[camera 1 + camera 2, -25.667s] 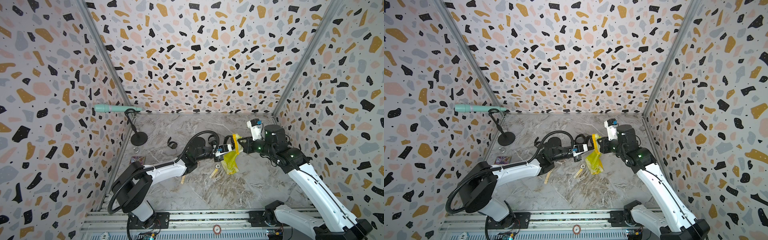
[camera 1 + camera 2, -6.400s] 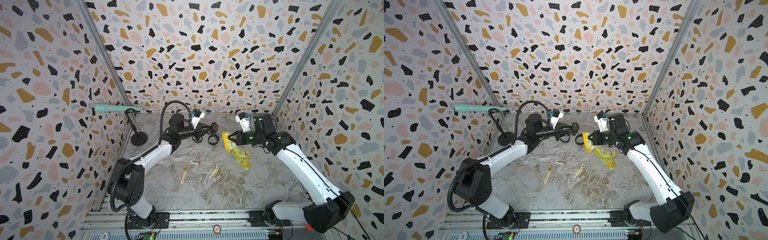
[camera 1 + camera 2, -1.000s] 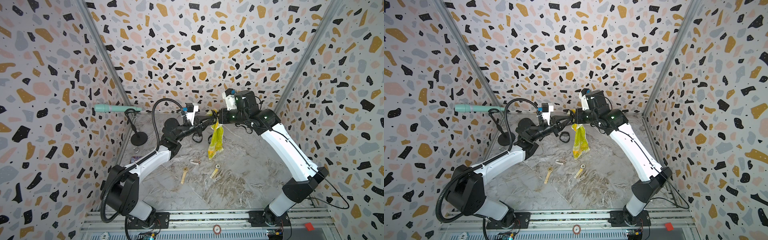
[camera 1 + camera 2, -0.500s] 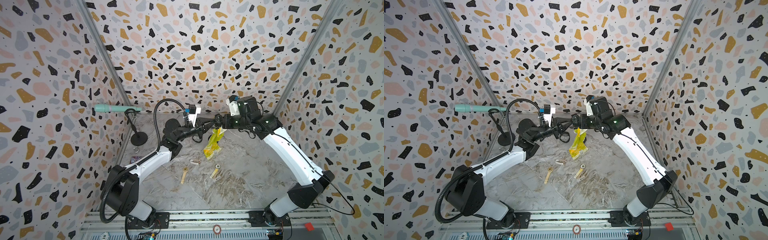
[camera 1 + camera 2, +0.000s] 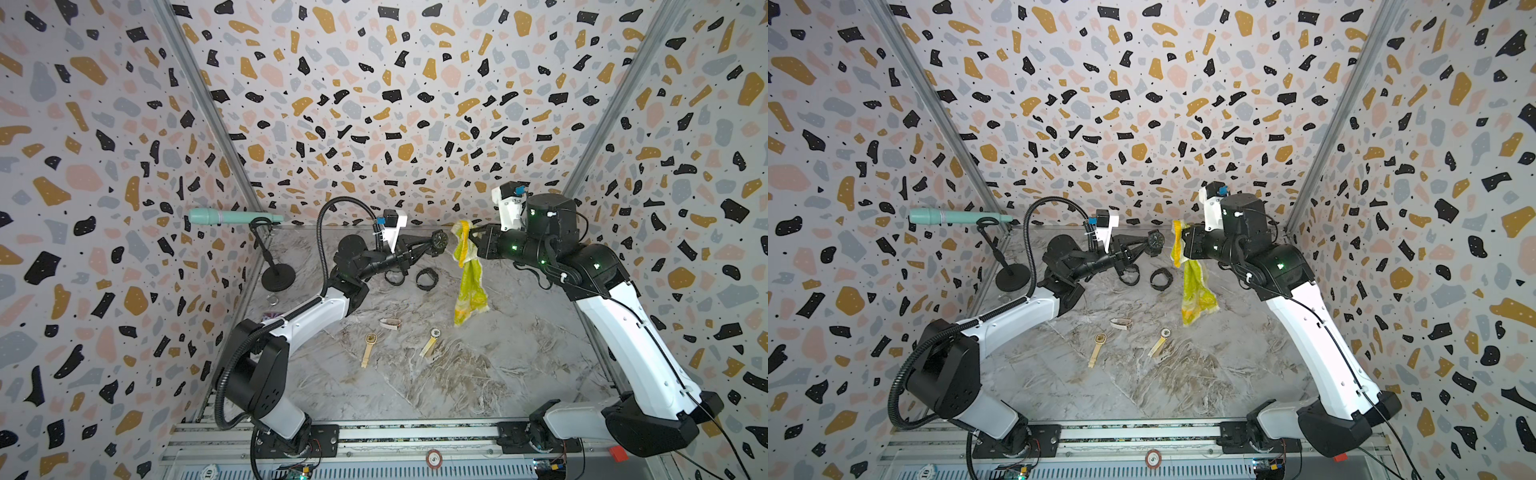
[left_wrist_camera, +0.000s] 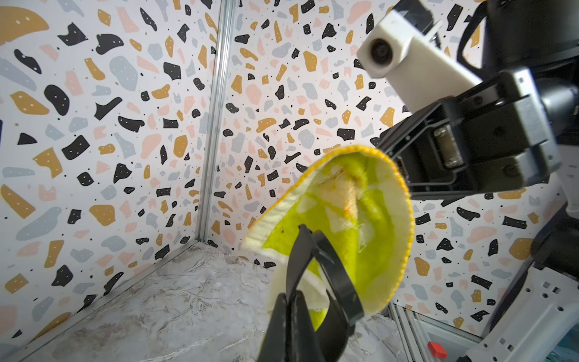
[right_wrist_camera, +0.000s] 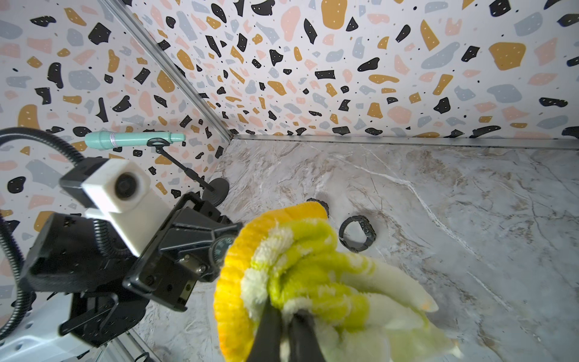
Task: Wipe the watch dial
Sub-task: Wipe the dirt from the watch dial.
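Above loose watches (image 5: pixel 427 278), watch (image 5: pixel 439 240) and cloth (image 5: pixel 469 286) are being clamped by left gripper (image 5: pixel 430 245) and right gripper (image 5: pixel 473 242). The dial (image 7: pixel 220 249) is being half hidden by cloth.

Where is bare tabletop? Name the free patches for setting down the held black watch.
Widest free patch: tabletop between the gold watches and the front rail. Also free: between the hanging cloth and the right arm. Crowded: far middle, around two black watches, left claw and right claw.
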You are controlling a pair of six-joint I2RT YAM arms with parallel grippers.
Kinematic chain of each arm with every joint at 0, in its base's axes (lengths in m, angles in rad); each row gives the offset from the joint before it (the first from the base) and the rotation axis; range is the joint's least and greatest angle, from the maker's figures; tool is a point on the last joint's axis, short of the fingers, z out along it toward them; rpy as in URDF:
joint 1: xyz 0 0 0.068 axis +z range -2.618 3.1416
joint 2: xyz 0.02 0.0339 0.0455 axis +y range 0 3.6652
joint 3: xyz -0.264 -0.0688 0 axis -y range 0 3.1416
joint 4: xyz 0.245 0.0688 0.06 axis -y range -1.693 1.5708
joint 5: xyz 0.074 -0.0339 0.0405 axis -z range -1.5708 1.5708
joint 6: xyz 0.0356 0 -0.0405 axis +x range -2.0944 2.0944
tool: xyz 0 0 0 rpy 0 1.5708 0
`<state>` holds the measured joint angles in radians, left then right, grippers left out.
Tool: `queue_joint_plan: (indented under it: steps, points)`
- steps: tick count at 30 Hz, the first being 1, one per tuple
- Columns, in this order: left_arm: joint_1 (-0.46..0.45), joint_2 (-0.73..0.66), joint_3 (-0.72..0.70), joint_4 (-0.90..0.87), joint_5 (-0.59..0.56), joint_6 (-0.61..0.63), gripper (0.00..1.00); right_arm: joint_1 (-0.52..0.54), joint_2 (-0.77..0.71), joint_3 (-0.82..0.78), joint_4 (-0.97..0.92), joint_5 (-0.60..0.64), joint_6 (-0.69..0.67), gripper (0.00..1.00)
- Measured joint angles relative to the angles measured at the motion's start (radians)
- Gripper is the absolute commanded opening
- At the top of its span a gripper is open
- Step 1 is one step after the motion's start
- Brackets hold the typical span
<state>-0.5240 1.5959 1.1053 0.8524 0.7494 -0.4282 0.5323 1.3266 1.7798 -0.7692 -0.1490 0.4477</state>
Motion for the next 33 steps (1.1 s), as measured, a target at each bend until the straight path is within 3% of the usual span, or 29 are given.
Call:
queue_joint_plan:
  steps: [13, 33]
  points:
    - [0.0, 0.029, 0.022, 0.006, -0.01, -0.019, 0.0, 0.054, 0.08, -0.004, 0.065, -0.082, -0.023, 0.0]
    - [0.008, 0.027, 0.023, 0.171, -0.018, -0.224, 0.0, 0.033, 0.164, 0.017, 0.143, -0.095, 0.002, 0.0]
